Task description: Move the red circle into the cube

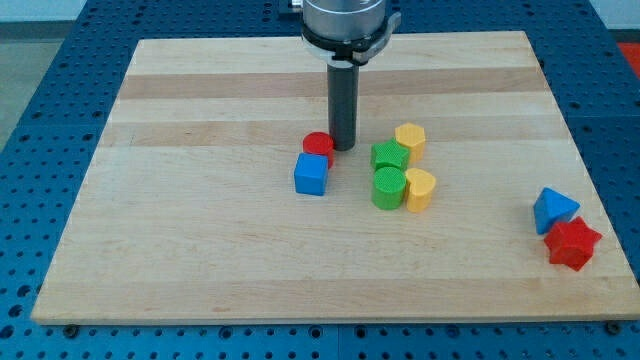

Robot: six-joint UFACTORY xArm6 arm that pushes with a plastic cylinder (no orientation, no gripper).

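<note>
The red circle (319, 145) is a short red cylinder near the board's middle. It touches the top edge of the blue cube (311, 174), which lies just below it. My tip (343, 148) stands right beside the red circle on its right, touching it or nearly so. The dark rod rises from there to the arm's head at the view's top.
To the right of my tip lie a green block (390, 156), a green cylinder (388, 187), a yellow hexagon (410, 139) and a yellow block (420, 189). A blue triangle (553, 209) and a red star (572, 243) lie at the right. The wooden board (200, 250) ends in blue pegboard.
</note>
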